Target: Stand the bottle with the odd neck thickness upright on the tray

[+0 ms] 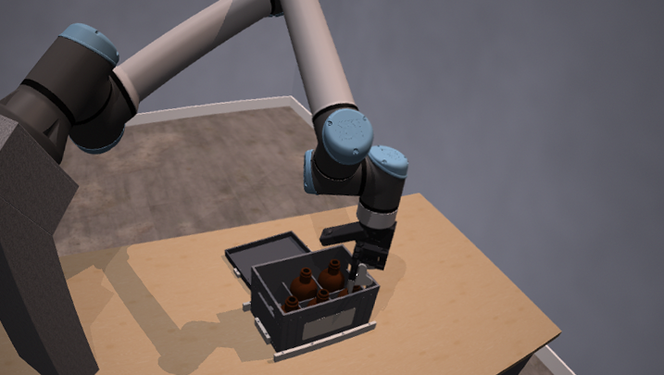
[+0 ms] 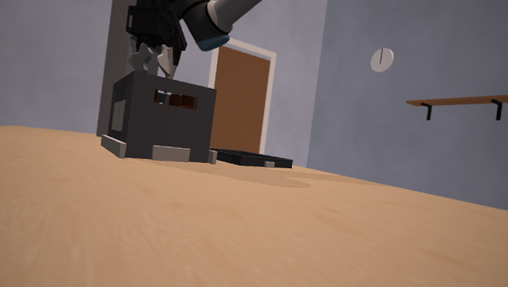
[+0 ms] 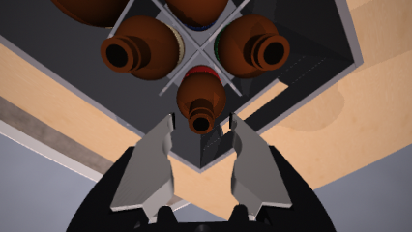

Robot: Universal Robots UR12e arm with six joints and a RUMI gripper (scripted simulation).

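brown glass-like bottle with red band [image 3: 200, 97] sits in dark grey crate [image 1: 335, 324] [image 2: 168, 130] [image 3: 358, 63], fingers [image 1: 354, 277] [image 2: 156, 73] spread and unloaded; extraction, upright tray placement and release remain.

Plain room, wooden door [image 2: 240, 100], wall clock [image 2: 382, 60]

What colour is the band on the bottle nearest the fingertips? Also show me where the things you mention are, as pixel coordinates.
Red band [image 3: 203, 72]; it shows best in the wrist view.
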